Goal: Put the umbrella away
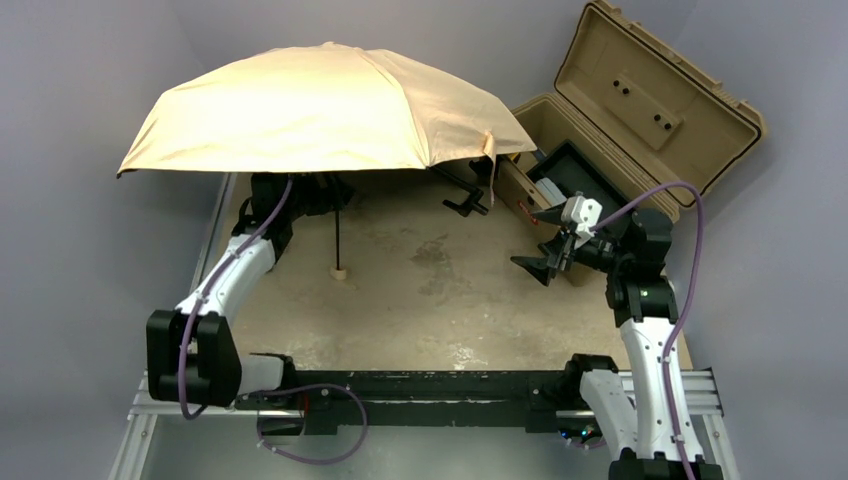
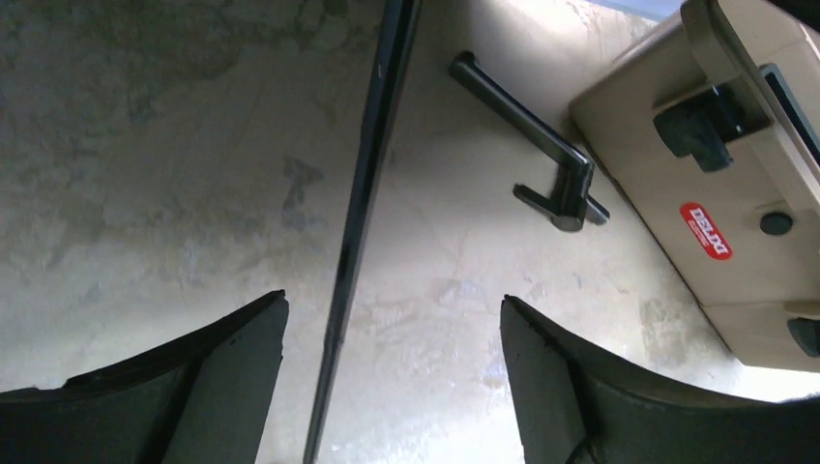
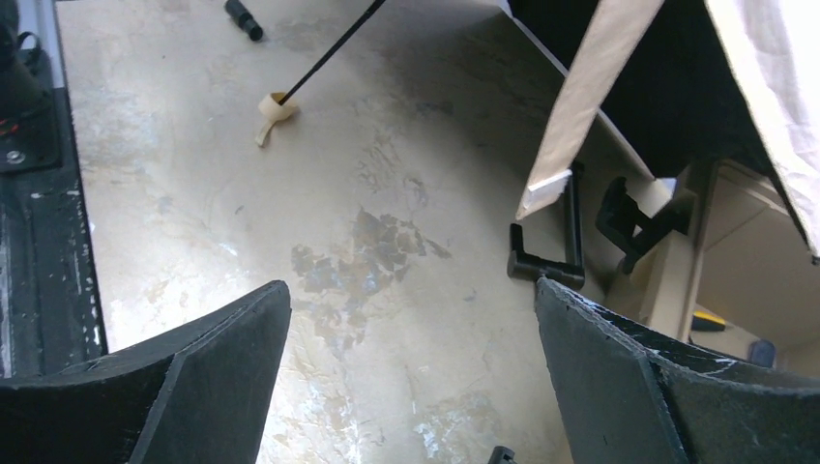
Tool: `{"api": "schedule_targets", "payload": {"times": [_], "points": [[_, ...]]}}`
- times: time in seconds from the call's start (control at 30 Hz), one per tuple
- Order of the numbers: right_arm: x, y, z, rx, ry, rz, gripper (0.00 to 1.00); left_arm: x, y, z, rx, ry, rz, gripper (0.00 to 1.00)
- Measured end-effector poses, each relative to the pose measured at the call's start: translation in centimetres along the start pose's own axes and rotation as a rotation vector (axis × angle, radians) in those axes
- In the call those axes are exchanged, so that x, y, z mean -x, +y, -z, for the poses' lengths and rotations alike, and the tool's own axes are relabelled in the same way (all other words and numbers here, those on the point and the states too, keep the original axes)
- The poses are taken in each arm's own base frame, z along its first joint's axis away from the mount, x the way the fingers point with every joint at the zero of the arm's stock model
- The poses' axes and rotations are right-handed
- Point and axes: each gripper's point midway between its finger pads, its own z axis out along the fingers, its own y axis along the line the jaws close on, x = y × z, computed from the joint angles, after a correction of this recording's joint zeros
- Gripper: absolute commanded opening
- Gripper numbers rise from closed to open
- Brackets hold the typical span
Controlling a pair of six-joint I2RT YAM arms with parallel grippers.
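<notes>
top external: one opened beige fabric umbrella (image 1: 320,105) stands on the stained tan table (image 1: 450,300), bare room in front; left gripper (image 2: 394,298) and right gripper (image 3: 413,283) both gape, gripping nothing.

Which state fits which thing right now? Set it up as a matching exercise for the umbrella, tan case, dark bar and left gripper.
Things:
1. umbrella
2. tan case
3. dark bar
4. left gripper

States:
A. lying on the table beside the case
B. open, shaft between its jaws, not gripped
C. canopy spread, standing on its handle
D. lid raised

Pairs: 1-C; 2-D; 3-A; 4-B
</notes>
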Motion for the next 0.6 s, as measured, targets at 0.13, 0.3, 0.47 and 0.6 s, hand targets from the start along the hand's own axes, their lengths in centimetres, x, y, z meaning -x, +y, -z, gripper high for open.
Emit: {"api": "schedule_targets", "payload": {"times": [0.13,0.3,0.47,0.6], "points": [[-0.5,0.8,-0.1,0.044,-0.005,0.012,0.93,1.8,0.2,-2.2,-0.011,0.004,-0.046,0.59],[-0.6,1.0,-0.1,0.06,-0.009,0.029,0.93,2.0,0.1,-4.5,-0.062,0.038,-0.071,0.29],[-0.5,1.2,-0.1,0.071,-0.014,0.037,0.93,0.8,0.0,-5.5,-0.115,0.08,-0.091,0.0],[-0.5,1.4,-0.1,0.084,-0.018,0.038,0.93,1.3,-0.8,-5.2,-0.147,0.066,-0.107,0.0]]}}
